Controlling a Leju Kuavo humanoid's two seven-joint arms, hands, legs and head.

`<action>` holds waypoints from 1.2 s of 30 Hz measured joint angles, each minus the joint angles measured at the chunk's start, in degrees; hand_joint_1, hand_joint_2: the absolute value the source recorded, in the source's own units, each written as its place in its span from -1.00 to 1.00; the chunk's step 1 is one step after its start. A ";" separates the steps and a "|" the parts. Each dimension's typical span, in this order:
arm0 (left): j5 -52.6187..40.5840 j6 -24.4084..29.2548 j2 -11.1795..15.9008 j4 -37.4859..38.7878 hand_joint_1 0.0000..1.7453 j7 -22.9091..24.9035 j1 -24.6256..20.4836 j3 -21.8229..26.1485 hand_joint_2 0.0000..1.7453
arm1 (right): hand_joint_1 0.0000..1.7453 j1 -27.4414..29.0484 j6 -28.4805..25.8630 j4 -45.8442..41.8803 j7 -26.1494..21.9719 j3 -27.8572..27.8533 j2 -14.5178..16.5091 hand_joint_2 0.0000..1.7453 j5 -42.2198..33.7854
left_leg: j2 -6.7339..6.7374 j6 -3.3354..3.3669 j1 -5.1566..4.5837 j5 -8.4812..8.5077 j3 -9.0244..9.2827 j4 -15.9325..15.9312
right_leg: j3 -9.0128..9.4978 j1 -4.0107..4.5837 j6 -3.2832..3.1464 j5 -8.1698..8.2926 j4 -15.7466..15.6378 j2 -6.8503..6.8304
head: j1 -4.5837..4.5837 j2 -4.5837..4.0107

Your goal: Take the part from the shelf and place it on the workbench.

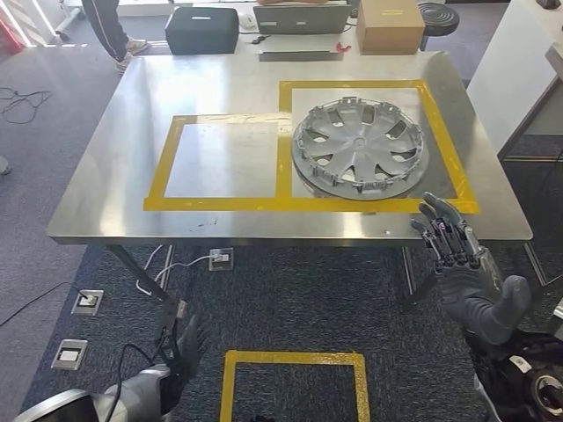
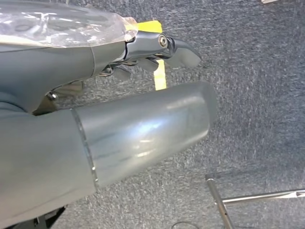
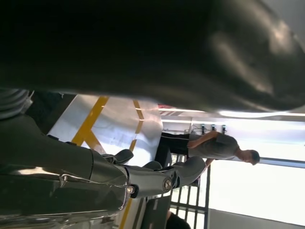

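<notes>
The part, a silver wheel cover (image 1: pixel 359 148), lies flat on the steel workbench (image 1: pixel 120 167) inside the right yellow-taped box (image 1: pixel 446 145). My right hand (image 1: pixel 458 259) hovers just off the bench's near right edge, fingers spread, holding nothing, a short way from the cover's rim. In the right wrist view the same hand (image 3: pixel 144 179) reaches out with straight fingers over the taped bench top (image 3: pixel 118 126). My left hand (image 1: pixel 176 352) hangs low by the floor, well below the bench, holding nothing. The left wrist view has that hand (image 2: pixel 118 129) with fingers extended over carpet.
A second, bare taped box (image 1: pixel 223 158) lies left of the cover. A black case (image 1: pixel 201 30), a laptop (image 1: pixel 302 18) and a cardboard box (image 1: pixel 390 25) stand beyond the bench's far edge. A person (image 1: pixel 109 26) stands at back left. Yellow tape (image 1: pixel 292 382) marks a square on the carpet.
</notes>
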 joint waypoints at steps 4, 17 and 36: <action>-0.11 0.00 -0.13 -0.02 -1.00 0.09 -0.35 0.00 -1.00 | -1.00 0.01 0.08 -0.33 0.04 -0.30 -0.04 -1.00 0.00 | -0.43 0.69 -0.25 0.73 6.62 -11.13 | -1.94 -0.02 1.43 1.00 1.38 0.05 | -0.14 0.00; -0.17 -0.01 -0.26 -0.02 -1.00 0.39 -0.43 0.00 -1.00 | -1.00 0.59 -0.11 -0.66 0.21 -0.95 -0.59 -1.00 -0.02 | -0.02 3.63 -1.40 6.27 0.55 -11.31 | 4.06 0.05 1.74 -5.60 4.65 0.27 | 0.99 0.00; 0.07 -0.01 -0.08 -0.02 -1.00 0.48 -0.78 0.00 -1.00 | -1.00 -1.26 -0.16 -0.96 0.78 -0.91 -0.61 -1.00 -0.18 | -0.18 2.70 -1.06 1.68 6.15 -11.12 | -2.47 0.14 1.40 1.63 1.67 -0.08 | 0.21 0.00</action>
